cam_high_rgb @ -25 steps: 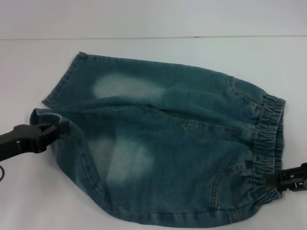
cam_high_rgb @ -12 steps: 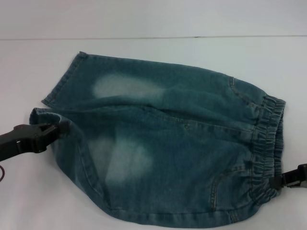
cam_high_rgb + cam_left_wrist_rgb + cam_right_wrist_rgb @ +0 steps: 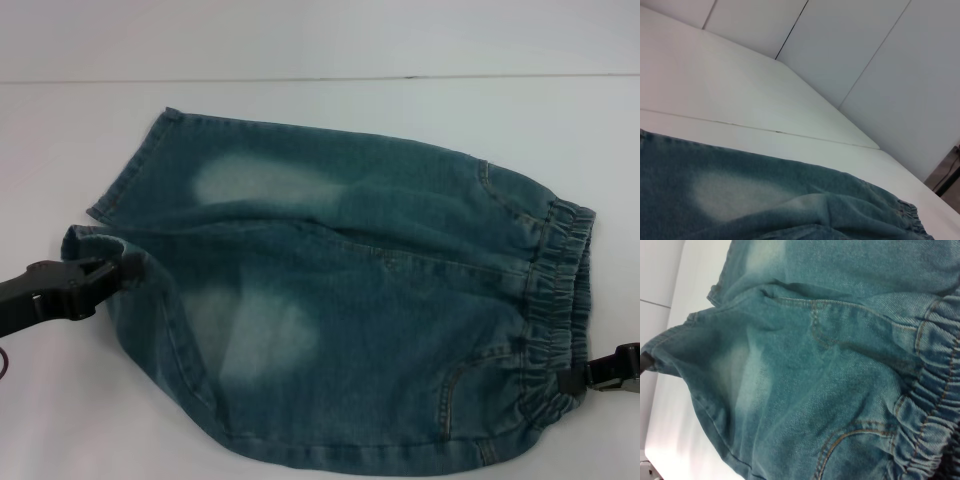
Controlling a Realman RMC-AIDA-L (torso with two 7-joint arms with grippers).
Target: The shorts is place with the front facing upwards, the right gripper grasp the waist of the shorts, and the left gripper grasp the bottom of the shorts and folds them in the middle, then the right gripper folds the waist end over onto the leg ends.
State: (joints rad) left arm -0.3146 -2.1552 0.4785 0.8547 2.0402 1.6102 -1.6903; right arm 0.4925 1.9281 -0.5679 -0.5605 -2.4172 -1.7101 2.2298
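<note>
The blue-green denim shorts [image 3: 350, 310] w/ pale faded thigh patches lie mostly flat across centre and lower frame on the white table [image 3: 320, 110], gathered elastic waist [image 3: 555, 300] at right, leg ends [image 3: 125, 195] at left. Soft, limp, light denim, likely to sag and drag when lifted; best held at the thick waistband and the stitched hems. Left gripper [image 3: 112, 270], black claw at mid-left, is clamped on the nearer leg hem. Right gripper [image 3: 585, 377], lower right, sits at the waistband edge; closed, mostly cut off by frame. Near edge of the shorts just inside the frame.
</note>
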